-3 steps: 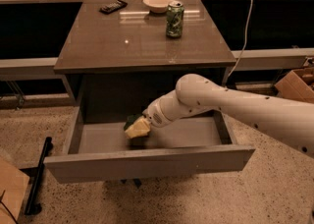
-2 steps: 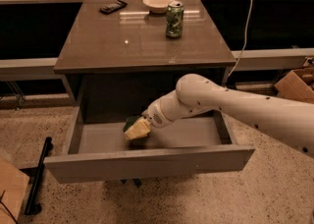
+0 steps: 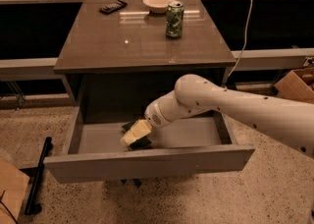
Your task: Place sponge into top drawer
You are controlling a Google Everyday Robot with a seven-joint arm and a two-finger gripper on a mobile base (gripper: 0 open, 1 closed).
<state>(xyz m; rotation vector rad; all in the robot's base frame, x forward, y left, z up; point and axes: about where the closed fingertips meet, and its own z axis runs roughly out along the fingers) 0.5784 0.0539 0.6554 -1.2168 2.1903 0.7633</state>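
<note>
Top drawer (image 3: 147, 161) of the brown counter (image 3: 142, 46) is pulled well out toward the camera; flat handleless front panel nearest, pale grey interior exposed. The white arm (image 3: 235, 107) enters from the right edge of the view, passes over the drawer's right wall and angles down and left into the drawer cavity. End effector (image 3: 145, 128) sits inside the drawer, left of centre, low and close to the drawer floor, just behind the front panel. Sponge (image 3: 137, 142) is at the tip of the end effector, in contact with it, inside the drawer: dark green, showing below and behind the yellow fingers. Cannot tell whether the end effector is clamped on the sponge or apart, and cannot tell whether the sponge rests on the drawer floor or hangs just above it. On the counter top, toward the rear: a green drink can (image 3: 174, 19) upright, right of centre; a shallow pale bowl (image 3: 158, 3) just behind and left of the can; a black remote-like device (image 3: 113, 7) lying flat near the rear left. A white cable (image 3: 245, 26) hangs down to the right of the counter. An open cardboard box (image 3: 297, 83) stands on the speckled floor at far right.
</note>
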